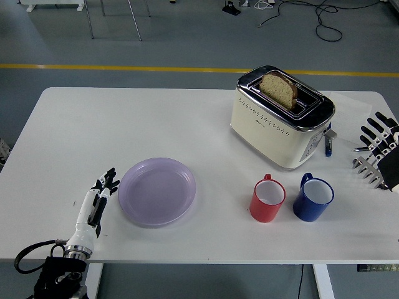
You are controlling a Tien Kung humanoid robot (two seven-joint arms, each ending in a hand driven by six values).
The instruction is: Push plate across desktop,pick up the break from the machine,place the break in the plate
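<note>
A lilac plate (157,190) lies on the white table (124,124), left of centre near the front. A cream toaster (280,118) stands at the back right with a slice of bread (278,89) sticking up from its slot. My left hand (101,190) lies open and flat on the table just left of the plate's rim, fingers pointing forward, a small gap from the rim. My right hand (377,143) hovers at the right edge with fingers spread, to the right of the toaster, holding nothing.
A red mug (268,199) and a blue mug (313,197) stand side by side in front of the toaster. A small blue item (328,144) lies at the toaster's right side. A cable loops from my left wrist (37,255) at the table's front edge.
</note>
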